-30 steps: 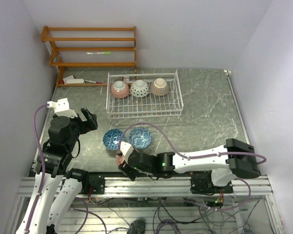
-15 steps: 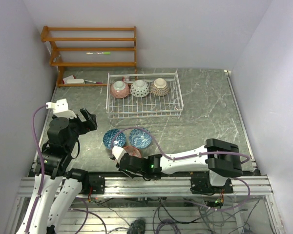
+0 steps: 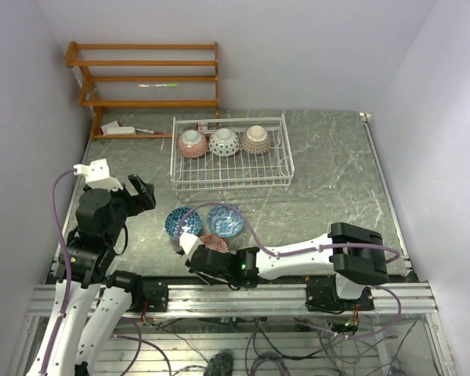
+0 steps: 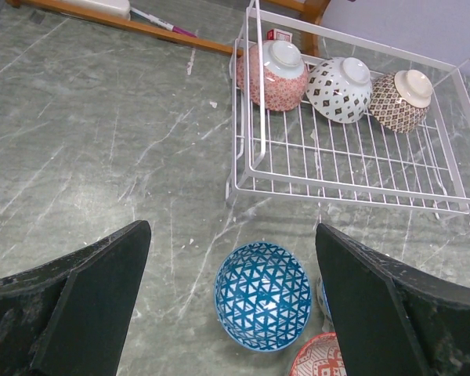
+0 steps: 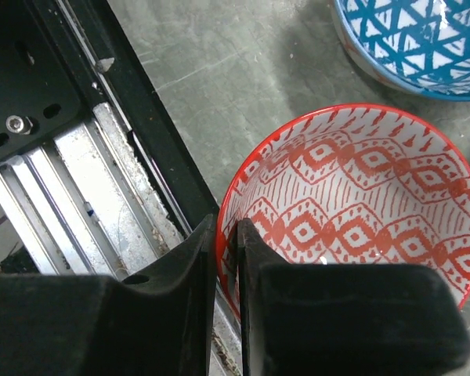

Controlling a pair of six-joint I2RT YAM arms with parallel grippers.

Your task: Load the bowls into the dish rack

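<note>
My right gripper (image 3: pixel 200 252) is shut on the near rim of a red patterned bowl (image 5: pixel 360 196), one finger inside and one outside. The bowl sits right-side up at the table's near edge (image 3: pixel 216 243). Two blue bowls (image 3: pixel 182 223) (image 3: pixel 225 221) stand just behind it. The white wire dish rack (image 3: pixel 231 185) holds three bowls upside down in its far row: red (image 3: pixel 192 143), black-and-white (image 3: pixel 224 142) and tan (image 3: pixel 256 139). My left gripper (image 3: pixel 141 192) is open and empty, above the table left of the blue bowls. Its wrist view shows one blue bowl (image 4: pixel 262 294) between the fingers.
An orange-brown wooden shelf unit (image 3: pixel 149 78) stands at the back left, with small items on its lowest board. The aluminium frame rail (image 5: pixel 63 196) runs right beside the red bowl at the near edge. Purple cables loop over both arms.
My right arm's elbow has swung left and the wrist has shifted, so the red bowl now shows just in front of the blue bowls. The left arm has barely moved.
</note>
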